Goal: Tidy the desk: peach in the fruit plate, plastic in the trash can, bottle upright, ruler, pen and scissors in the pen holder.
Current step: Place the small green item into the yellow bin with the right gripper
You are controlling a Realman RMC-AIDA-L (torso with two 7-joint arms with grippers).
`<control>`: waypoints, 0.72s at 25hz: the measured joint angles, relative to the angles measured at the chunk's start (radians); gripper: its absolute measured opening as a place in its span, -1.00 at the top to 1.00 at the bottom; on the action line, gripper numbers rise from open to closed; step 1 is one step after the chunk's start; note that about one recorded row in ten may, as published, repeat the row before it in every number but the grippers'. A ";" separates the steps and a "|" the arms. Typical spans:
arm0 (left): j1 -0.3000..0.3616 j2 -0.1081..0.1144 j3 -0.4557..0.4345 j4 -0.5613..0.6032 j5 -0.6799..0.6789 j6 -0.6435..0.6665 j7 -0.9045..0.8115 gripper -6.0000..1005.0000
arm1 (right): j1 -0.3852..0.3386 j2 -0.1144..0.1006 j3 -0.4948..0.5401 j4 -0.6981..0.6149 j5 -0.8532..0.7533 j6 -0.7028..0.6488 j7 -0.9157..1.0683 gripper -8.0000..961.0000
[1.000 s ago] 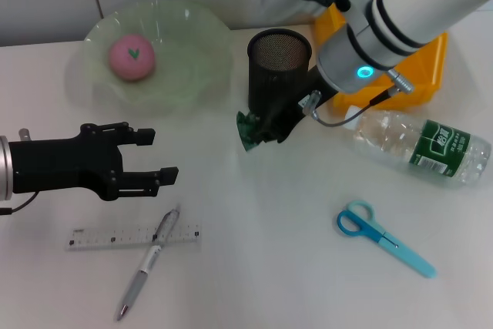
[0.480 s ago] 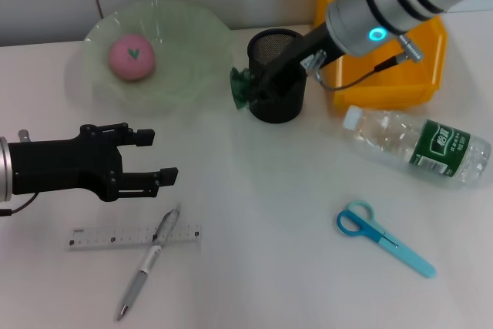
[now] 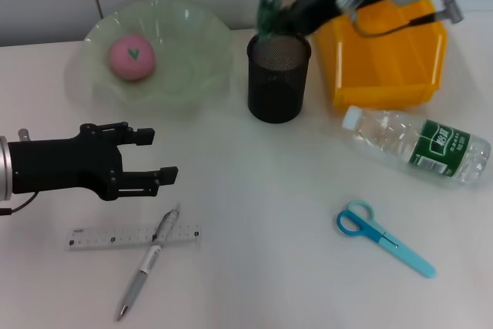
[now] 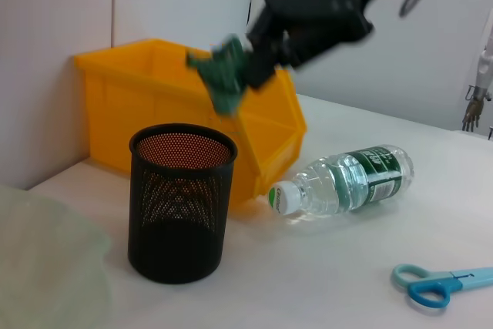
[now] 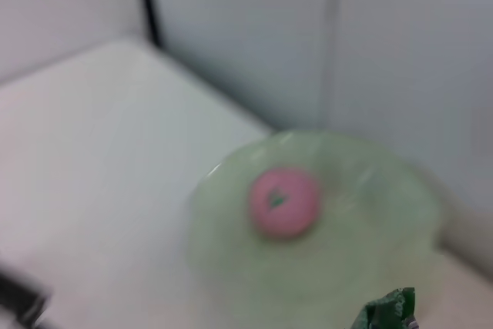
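My right gripper (image 3: 271,18) is pinched on a crumpled scrap of green plastic (image 3: 267,10), held in the air just above the rim of the black mesh pen holder (image 3: 278,78). Seen from the head camera, the scrap hangs at about 12 o'clock of the holder's mouth, and the yellow trash can (image 3: 385,67) stands just beside the holder at its 3 o'clock. The left wrist view shows the same scrap (image 4: 222,75) dangling from the dark fingers above the holder (image 4: 182,202), in front of the bin's slanted wall (image 4: 162,105).

I judge the plastic to be very light, soft and crushable. It offers no firm edge, so the hold is best taken on a bunched fold, as it is now. Being so light, it may cling to the pads on release, or drift into the holder if let go short of the bin.

My left gripper (image 3: 150,161) hovers with its fingers spread, at 9 o'clock of the desk centre, just above the clear ruler (image 3: 92,238) and the pen (image 3: 146,266) that lies across it.

The peach (image 3: 132,57) sits in the green fruit plate (image 3: 200,44). The bottle (image 3: 420,144) lies on its side at 4 o'clock of the holder, and the blue scissors (image 3: 381,238) lie flat nearer to me.
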 joint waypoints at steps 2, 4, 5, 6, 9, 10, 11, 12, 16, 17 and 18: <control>0.000 0.000 0.000 0.000 0.000 0.000 0.000 -0.62 | -0.020 0.000 0.047 -0.024 0.006 0.029 0.000 0.78; -0.002 0.000 -0.001 0.000 0.000 0.000 0.000 -0.62 | -0.042 -0.002 0.086 -0.042 0.012 0.075 0.000 0.78; -0.002 0.000 -0.001 0.000 0.000 0.000 0.000 -0.62 | -0.055 -0.003 0.101 -0.047 0.014 0.104 0.000 0.78; -0.002 0.000 -0.001 0.000 0.000 0.000 0.000 -0.62 | -0.067 -0.005 0.111 -0.049 0.015 0.136 0.000 0.78; -0.002 0.000 -0.001 0.000 0.000 0.000 0.000 -0.62 | -0.095 -0.011 0.137 -0.040 0.015 0.218 0.000 0.78; -0.002 -0.001 -0.001 0.000 0.000 0.000 0.000 -0.62 | -0.100 -0.013 0.142 -0.032 0.015 0.236 0.000 0.78; -0.002 -0.001 -0.001 0.000 0.000 0.000 0.000 -0.62 | -0.104 -0.016 0.148 -0.016 0.013 0.257 0.000 0.78; -0.003 -0.001 -0.001 0.000 0.000 0.000 0.000 -0.62 | -0.106 -0.021 0.150 0.000 0.013 0.270 0.000 0.78; -0.006 -0.001 -0.001 0.000 0.000 0.000 0.000 -0.62 | -0.099 -0.048 0.150 0.102 0.011 0.308 0.000 0.78; -0.007 -0.001 -0.001 0.000 0.000 0.000 0.000 -0.62 | -0.091 -0.057 0.147 0.149 0.010 0.328 -0.002 0.79; -0.008 -0.001 -0.001 0.000 0.000 -0.001 0.000 -0.62 | -0.091 -0.057 0.147 0.149 0.010 0.328 -0.002 0.79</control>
